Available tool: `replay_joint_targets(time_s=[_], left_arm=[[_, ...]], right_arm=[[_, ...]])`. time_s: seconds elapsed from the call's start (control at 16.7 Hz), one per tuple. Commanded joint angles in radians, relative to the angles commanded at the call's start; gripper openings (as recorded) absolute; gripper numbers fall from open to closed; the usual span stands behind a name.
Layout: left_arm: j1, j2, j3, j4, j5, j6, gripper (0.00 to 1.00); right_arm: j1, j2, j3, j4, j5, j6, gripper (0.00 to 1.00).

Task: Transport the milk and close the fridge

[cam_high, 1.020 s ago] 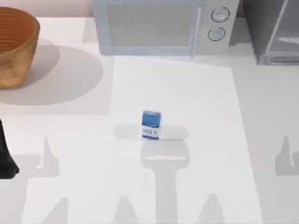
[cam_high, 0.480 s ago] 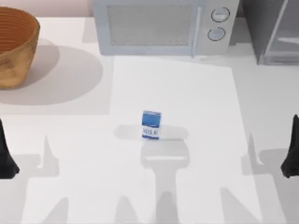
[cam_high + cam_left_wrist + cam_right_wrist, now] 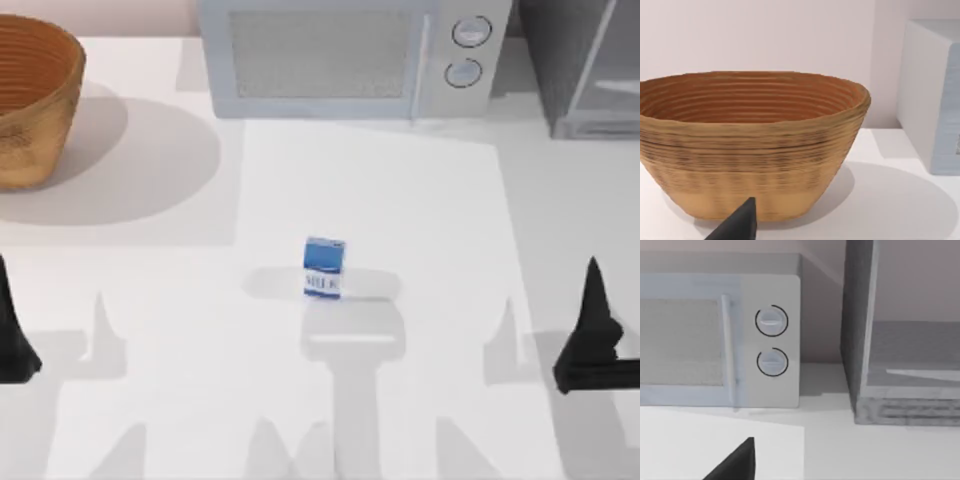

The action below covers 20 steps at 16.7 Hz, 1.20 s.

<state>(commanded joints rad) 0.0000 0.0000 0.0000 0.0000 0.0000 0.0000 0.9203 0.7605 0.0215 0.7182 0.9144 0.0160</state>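
Nearest you, the right pincer [image 3: 592, 335] hangs at the worktop's [image 3: 420, 200] right edge and the left pincer [image 3: 10, 335] at its left edge; you cannot tell either's finger state. The milk [image 3: 323, 267] stands upright mid-worktop, well apart from both. The fridge [image 3: 585, 65] sits far right, beside the microwave [image 3: 350, 55].

Blue-and-white milk [image 3: 323, 268], ribbed tan basket [image 3: 30, 100], grey speckled fridge [image 3: 900, 365].

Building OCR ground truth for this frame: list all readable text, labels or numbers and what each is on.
"MILK": blue lettering on the white lower half of the milk carton, standing mid-table in the top view.
The microwave: two round knobs, no readable markings.
The fridge and the basket: no text.
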Motion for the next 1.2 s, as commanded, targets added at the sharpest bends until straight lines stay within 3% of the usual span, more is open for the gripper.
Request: replay_joint_targets(time_s=[0.6,0.84,1.2], left_arm=[[0.0,0.0,0.0,0.0,0.0,0.0,1.0],[0.0,0.0,0.0,0.0,0.0,0.0,1.0],[0.0,0.0,0.0,0.0,0.0,0.0,1.0]], right_arm=[[0.03,0.113,0.084,0.068,0.05,0.003,1.0],[0.082,0.388,0.266,0.189,0.135,0.0,1.0],[0.16,1.021,0.622,0.405,0.284,-0.001,1.0]])
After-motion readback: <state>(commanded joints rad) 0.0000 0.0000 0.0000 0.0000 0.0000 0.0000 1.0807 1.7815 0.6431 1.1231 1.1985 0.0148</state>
